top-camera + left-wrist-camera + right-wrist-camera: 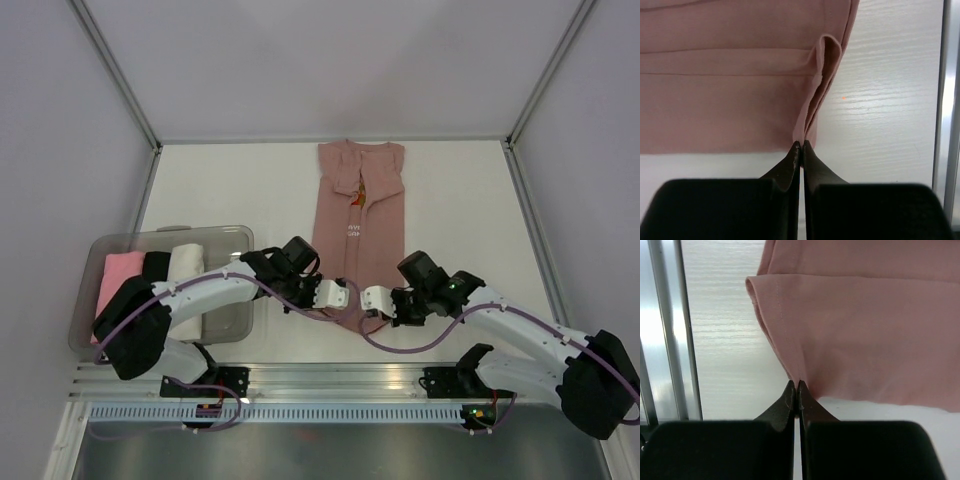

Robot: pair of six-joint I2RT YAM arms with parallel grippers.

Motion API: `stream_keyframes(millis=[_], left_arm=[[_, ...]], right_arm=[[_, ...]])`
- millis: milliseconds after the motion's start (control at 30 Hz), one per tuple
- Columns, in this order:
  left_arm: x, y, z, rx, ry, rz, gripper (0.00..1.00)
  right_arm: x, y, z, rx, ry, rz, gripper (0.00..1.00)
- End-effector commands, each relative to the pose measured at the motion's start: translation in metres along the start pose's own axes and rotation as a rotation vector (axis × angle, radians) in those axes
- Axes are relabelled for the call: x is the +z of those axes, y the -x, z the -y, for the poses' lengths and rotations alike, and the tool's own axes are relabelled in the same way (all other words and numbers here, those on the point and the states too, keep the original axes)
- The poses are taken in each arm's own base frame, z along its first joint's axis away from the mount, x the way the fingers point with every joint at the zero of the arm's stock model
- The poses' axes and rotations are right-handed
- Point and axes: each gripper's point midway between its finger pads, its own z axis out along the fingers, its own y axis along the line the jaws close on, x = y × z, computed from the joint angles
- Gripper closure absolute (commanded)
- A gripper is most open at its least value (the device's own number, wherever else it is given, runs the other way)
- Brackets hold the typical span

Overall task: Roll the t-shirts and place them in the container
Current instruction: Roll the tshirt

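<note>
A dusty-rose t-shirt lies folded into a long narrow strip down the middle of the table, collar at the far end, a small printed figure on its chest. My left gripper is shut on the strip's near left corner; the left wrist view shows the cloth pinched at the fingertips. My right gripper is shut on the near right corner; the right wrist view shows the hem caught between its fingertips. The two grippers face each other, almost touching, at the near hem.
A clear plastic bin at the left holds rolled bundles: pink, black and white. A metal rail runs along the table's near edge. White walls enclose the table.
</note>
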Motion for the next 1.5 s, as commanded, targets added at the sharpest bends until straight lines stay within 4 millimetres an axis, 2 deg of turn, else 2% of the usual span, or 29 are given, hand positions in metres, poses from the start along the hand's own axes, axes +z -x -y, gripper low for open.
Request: stream_keyframes(millis=[0,300,467,767,833,933,1033,1133,1167,1233,1367,1433,1467], left_arm=[[-0.003,0.018,-0.015,-0.010,-0.022,0.063,0.98],[-0.001,0.013,-0.056,-0.059,-0.006,0.055,0.98],[0.001,0.006,-0.066,-0.068,-0.010,0.043,0.98],[0.006,-0.011,-0.080,-0.105,-0.008,0.023,0.98],[0.008,-0.015,-0.083,-0.107,-0.006,0.015,0.98],[0.011,-0.020,-0.088,-0.121,-0.006,0.004,0.98],[0.012,-0.019,-0.093,-0.123,-0.003,0.004,0.98],[0.012,-0.020,-0.093,-0.127,-0.003,0.002,0.98],[0.011,-0.021,-0.093,-0.130,-0.003,0.002,0.98],[0.012,-0.021,-0.092,-0.134,-0.006,0.004,0.98],[0.012,-0.023,-0.091,-0.155,-0.006,-0.003,0.98],[0.012,-0.024,-0.089,-0.161,-0.007,-0.006,0.98],[0.011,-0.024,-0.089,-0.162,-0.003,-0.007,0.98]], right_arm=[[-0.006,0.019,0.017,0.106,-0.012,0.104,1.00],[-0.003,0.017,0.056,0.235,-0.064,0.101,1.00],[-0.003,0.013,0.074,0.312,-0.075,0.114,0.99],[0.004,-0.008,0.086,0.421,-0.084,0.089,0.94],[0.003,-0.015,0.092,0.447,-0.119,0.067,0.93],[0.000,-0.015,0.102,0.477,-0.152,0.092,0.91],[0.001,-0.013,0.110,0.512,-0.159,0.101,0.85],[-0.004,-0.008,0.120,0.535,-0.194,0.115,0.66],[-0.005,-0.005,0.122,0.550,-0.201,0.126,0.56],[-0.016,0.005,0.131,0.567,-0.229,0.166,0.49],[-0.041,0.014,0.154,0.749,-0.335,0.274,0.46],[-0.052,0.012,0.158,0.950,-0.360,0.321,0.48],[-0.052,0.004,0.157,1.041,-0.376,0.307,0.50]])
